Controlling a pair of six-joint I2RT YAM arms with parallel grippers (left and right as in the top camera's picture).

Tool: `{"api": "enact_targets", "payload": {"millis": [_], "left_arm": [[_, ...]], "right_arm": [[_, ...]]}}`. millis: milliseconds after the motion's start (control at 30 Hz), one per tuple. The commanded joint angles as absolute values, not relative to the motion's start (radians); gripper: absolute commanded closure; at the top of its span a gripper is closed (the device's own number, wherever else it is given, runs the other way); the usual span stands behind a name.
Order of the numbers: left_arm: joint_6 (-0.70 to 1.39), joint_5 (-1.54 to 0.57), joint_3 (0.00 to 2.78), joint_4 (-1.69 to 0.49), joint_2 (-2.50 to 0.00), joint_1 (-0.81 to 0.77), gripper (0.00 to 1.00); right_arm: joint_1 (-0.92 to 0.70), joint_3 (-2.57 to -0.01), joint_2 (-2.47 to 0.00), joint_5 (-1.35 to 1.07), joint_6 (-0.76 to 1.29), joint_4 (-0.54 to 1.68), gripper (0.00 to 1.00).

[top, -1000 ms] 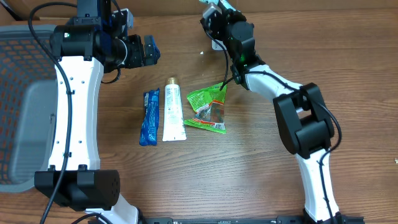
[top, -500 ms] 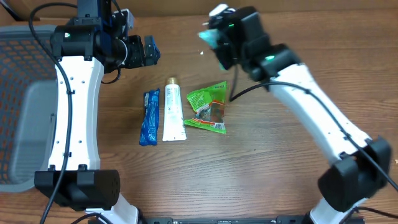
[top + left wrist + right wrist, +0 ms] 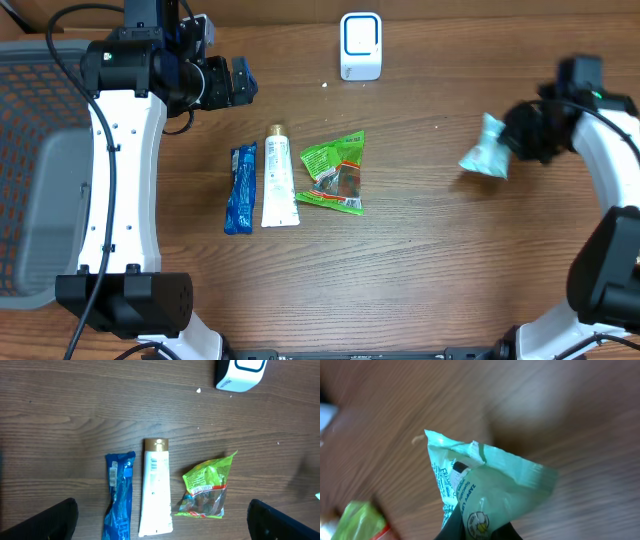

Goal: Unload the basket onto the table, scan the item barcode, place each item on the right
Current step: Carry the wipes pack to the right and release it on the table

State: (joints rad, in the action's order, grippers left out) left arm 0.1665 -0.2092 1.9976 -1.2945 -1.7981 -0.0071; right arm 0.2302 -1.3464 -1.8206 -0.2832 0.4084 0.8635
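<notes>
I have the wooden worktop (image 3: 420, 270) in full overhead view. A grey mesh basket (image 3: 40, 160) overhangs its left edge and is cut off by the frame, so I cannot make out its full shape.

The left gripper (image 3: 238, 82) hangs over the far-left part of the worktop. Its fingers (image 3: 47, 521) are spread as wide as they go and grasp nothing. In the left wrist view only their dark tips show, at the two bottom corners.

The right gripper (image 3: 510, 142) is near the right edge, its fingers pinched tight on the task item, a mint-green pouch (image 3: 486, 157). The pouch is carried clear of the wood, well apart from the other goods. The right wrist view is motion-blurred: I see print and a small dark mark near the pouch's torn top corner, but I cannot tell whether it is the barcode.

Three items lie side by side at mid-worktop:
- a white tube (image 3: 279, 178), cap toward the far edge
- a green snack bag (image 3: 336, 174) just to its right
- a blue packet (image 3: 240, 188) just to its left

The white scanner (image 3: 360, 46) stands at the far edge, centre, partly cropped in the left wrist view. A pale speck (image 3: 324, 85) lies near it; I cannot identify it
</notes>
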Motion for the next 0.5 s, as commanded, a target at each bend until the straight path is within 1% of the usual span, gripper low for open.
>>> {"api": "enact_targets", "payload": {"millis": [0,100,200,233,267,300,333,367,400,467], "left_arm": [[0.18,-0.218,1.997,-1.293,-1.806,-0.014,0.0],[0.18,-0.218,1.997,-1.293,-1.806,-0.014,0.0],[0.18,-0.218,1.997,-1.293,-1.806,-0.014,0.0],[0.18,-0.218,1.997,-1.293,-1.806,-0.014,0.0],[0.18,-0.218,1.997,-1.293,-1.806,-0.014,0.0],[0.18,-0.218,1.997,-1.293,-1.806,-0.014,0.0],[0.18,-0.218,1.997,-1.293,-1.806,-0.014,0.01],[0.18,-0.218,1.997,-1.293,-1.806,-0.014,0.0],[0.18,-0.218,1.997,-1.293,-1.806,-0.014,0.01],[0.18,-0.218,1.997,-1.293,-1.806,-0.014,0.0]], "right_arm": [[0.307,-1.224,-1.795,-0.301,0.573,0.77,0.96],[0.352,-1.155,-1.795,-0.3,0.584,0.687,0.96],[0.389,-1.146,-1.795,-0.291,0.584,0.669,0.95],[0.393,-1.148,-1.795,-0.316,0.579,0.67,0.86],[0.395,-1.158,-1.795,-0.393,0.556,0.674,0.56],[0.395,-1.167,-1.795,-0.447,0.528,0.679,0.36],[0.395,-1.188,-1.795,-0.517,0.49,0.699,0.14],[0.395,-1.205,-1.795,-0.549,0.472,0.717,0.07],[0.395,-1.258,-1.795,-0.575,0.443,0.783,0.0],[0.381,-1.372,-1.795,-0.579,0.382,0.936,0.0]]}}
